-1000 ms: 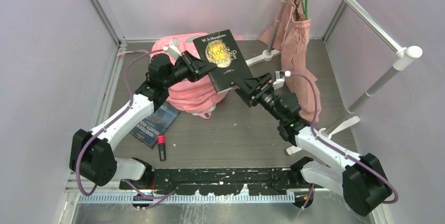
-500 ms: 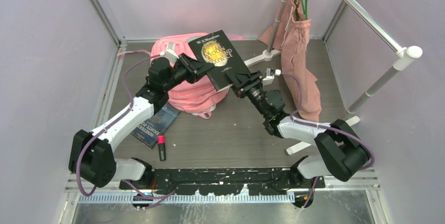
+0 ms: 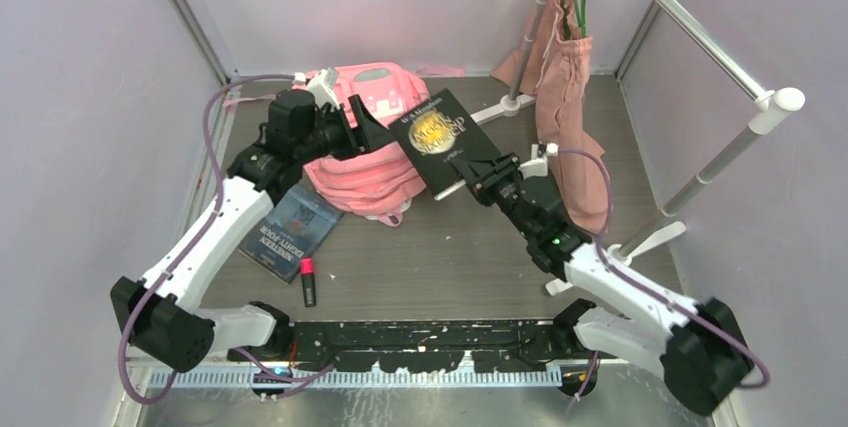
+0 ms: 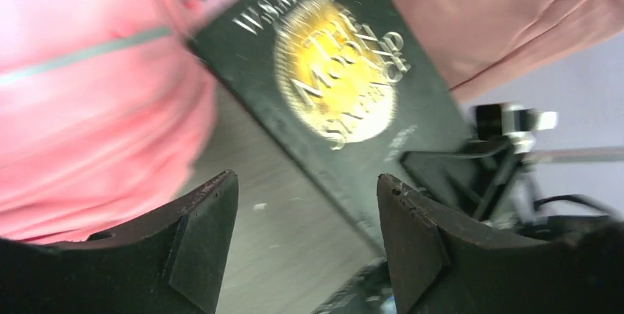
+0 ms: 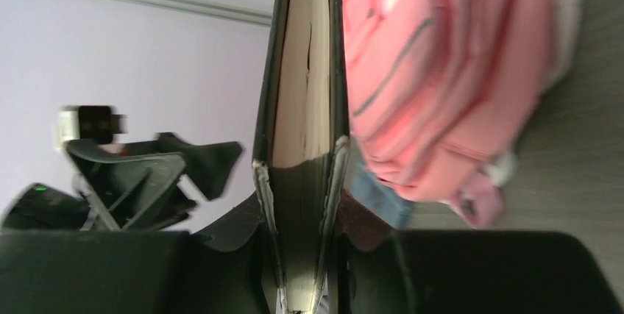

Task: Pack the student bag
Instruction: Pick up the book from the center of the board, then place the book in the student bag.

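Observation:
The student bag [image 3: 362, 152], a bright pink backpack, lies at the back of the table, with its grey-green patch facing up. A black book [image 3: 443, 137] with a gold disc on its cover hangs in the air just right of the bag. My right gripper [image 3: 478, 173] is shut on its lower corner. The right wrist view shows the book's page edge [image 5: 302, 101] clamped between my fingers, with the bag [image 5: 441, 86] beyond. My left gripper [image 3: 376, 134] is open and empty, just left of the book and above the bag. In the left wrist view the book [image 4: 331, 86] is beyond my fingertips [image 4: 221, 189], apart from them.
A blue book [image 3: 293, 232] lies flat on the table by the bag's near edge, with a red-capped marker [image 3: 308, 284] in front of it. A dusty-pink drawstring sack [image 3: 565, 107] hangs from the metal rail [image 3: 690, 32] at the right. The rack's white foot [image 3: 652, 239] rests on the table there.
My left gripper has opened, let go of the black book and drawn back to the left. My right gripper has shut on the book and shifted it right, uncovering the bag's top.

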Robot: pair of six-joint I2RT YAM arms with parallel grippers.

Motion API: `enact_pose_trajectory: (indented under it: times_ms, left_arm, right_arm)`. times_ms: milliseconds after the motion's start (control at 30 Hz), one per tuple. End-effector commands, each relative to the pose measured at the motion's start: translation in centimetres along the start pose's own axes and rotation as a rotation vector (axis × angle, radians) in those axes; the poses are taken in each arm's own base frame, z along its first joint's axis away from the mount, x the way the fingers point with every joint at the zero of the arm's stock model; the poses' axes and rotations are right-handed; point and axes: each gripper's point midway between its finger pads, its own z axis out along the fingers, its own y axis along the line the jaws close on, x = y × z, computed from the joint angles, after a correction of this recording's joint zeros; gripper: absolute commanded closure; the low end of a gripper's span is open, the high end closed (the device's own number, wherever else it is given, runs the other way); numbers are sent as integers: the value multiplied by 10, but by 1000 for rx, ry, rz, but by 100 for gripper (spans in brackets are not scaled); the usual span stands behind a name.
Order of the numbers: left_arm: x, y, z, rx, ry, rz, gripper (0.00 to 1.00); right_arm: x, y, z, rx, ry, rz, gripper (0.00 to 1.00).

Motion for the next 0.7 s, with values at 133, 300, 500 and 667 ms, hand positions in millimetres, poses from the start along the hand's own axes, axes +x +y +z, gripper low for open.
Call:
enact_pose_trajectory:
  times_ms: [133,300,500,667]
  left_arm:
    - [49,89,-22,-280,305,526,33]
    - [69,105,1,-346,341,858,33]
    - [93,131,27,-395,445,953,38]
    - [88,141,43,-437,399,961,50]
  right_arm:
    - [-31,-48,-77,278,-73,-261,99]
    - [-36,-66,-106,346,-91,-269,99]
    - [-39,-69,-116,345,-105,-253,99]
    - [-35,-69,-114,338,-90,-253,99]
